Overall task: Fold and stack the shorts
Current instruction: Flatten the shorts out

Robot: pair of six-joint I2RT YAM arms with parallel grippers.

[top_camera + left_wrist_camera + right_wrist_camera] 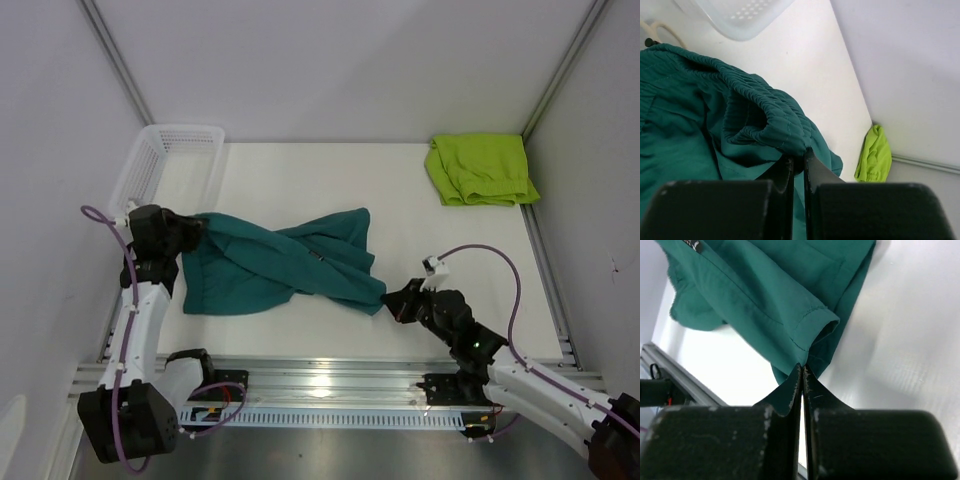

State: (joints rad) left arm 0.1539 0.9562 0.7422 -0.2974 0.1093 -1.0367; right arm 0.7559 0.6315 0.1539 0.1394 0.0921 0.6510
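now left pincer (799,157) and right pincer (802,371) both clamped on one teal shorts (270,262); one green shorts (480,168) apart

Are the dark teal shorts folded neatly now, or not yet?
Not folded. The dark teal shorts lie twisted across the table, the left gripper pinching the waistband, the right gripper a leg hem.

The top camera looks down from high behind the near edge, taking in the whole desk (300,180). Both wrist cameras sit low and close against the teal shorts (250,270), shared by all three views.
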